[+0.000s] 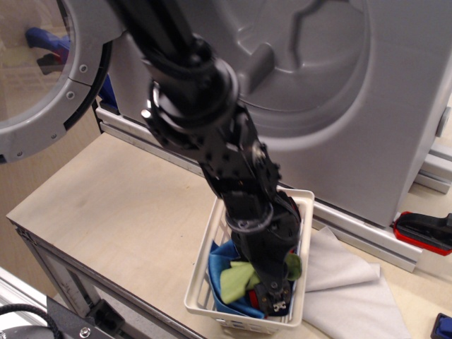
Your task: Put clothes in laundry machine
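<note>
Observation.image shows the black arm (212, 141) reaching down into the white basket (200, 282), its gripper (275, 304) buried among the clothes (236, 282) at the near end. Whether its jaws are spread or pinching cloth cannot be told; they are hidden in the pile. Blue and green cloths lie just left of the tool, still in the basket. Right of it a grey cloth (346, 282) lies flat on the table (106, 205). Behind the arm stands the washer (353, 92), its door (49, 78) swung open to the left.
</note>
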You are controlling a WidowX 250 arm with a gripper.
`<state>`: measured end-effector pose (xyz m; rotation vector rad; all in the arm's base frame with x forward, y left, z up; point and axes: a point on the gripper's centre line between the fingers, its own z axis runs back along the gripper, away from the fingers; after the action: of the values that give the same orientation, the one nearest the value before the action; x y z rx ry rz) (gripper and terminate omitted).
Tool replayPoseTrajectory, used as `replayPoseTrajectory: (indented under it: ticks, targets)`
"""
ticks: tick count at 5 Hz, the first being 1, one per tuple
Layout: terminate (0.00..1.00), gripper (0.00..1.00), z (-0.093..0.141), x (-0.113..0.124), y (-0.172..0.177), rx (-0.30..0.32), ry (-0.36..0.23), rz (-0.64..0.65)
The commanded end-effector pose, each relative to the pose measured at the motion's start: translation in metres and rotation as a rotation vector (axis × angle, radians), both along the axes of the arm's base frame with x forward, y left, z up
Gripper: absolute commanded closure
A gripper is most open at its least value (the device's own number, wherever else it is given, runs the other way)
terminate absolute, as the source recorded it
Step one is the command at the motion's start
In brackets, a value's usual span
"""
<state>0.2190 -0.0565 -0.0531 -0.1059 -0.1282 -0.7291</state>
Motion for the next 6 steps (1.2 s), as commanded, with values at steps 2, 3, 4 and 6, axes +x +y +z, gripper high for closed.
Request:
replayPoseTrajectory:
  ticks: [2, 3, 4, 6]
  targets:
    - [0.00, 1.00, 0.003, 0.011, 0.006, 0.020, -0.050, 0.077]
    - [0.00, 1.00, 0.021, 0.021, 0.019, 0.031, -0.094, 0.119]
    - [0.00, 1.00, 0.047, 0.041, 0.034, 0.019, -0.141, 0.204]
    - [0.00, 1.00, 0.102, 0.050, 0.051, -0.026, -0.170, 0.285]
